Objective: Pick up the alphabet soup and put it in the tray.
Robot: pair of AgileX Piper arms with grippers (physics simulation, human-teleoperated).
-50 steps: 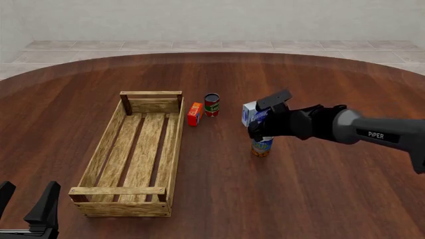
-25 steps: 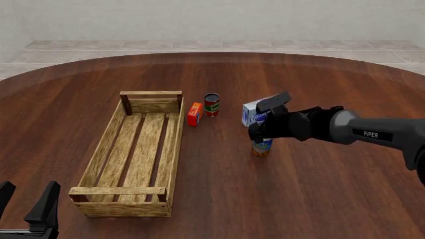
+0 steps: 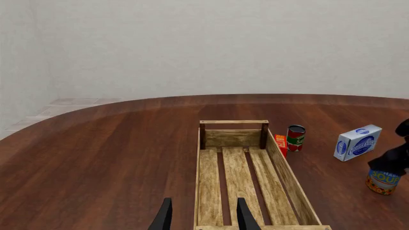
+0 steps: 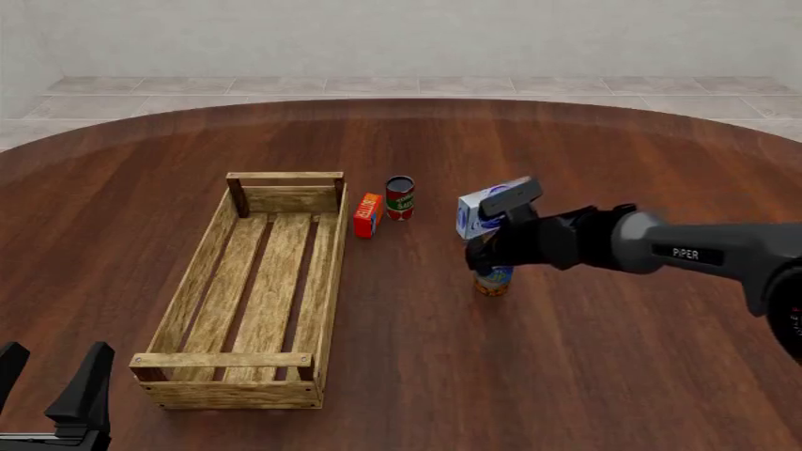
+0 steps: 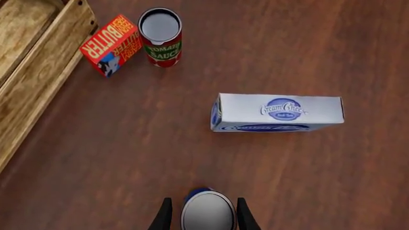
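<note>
The right gripper (image 5: 204, 214) stands open over the alphabet soup (image 4: 494, 278), one finger on each side of its grey top, probably to grasp it from above, while the can stands upright on the dark wooden table (image 4: 602, 376), well apart from the tray (image 4: 201, 272), before a pale wall.

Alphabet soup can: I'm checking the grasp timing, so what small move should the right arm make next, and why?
Probably lower the open right gripper further around the alphabet soup. In the right wrist view its fingers straddle the can's pale top, still apart, and the front view shows the can standing on the table, not yet lifted toward the tray.
</note>
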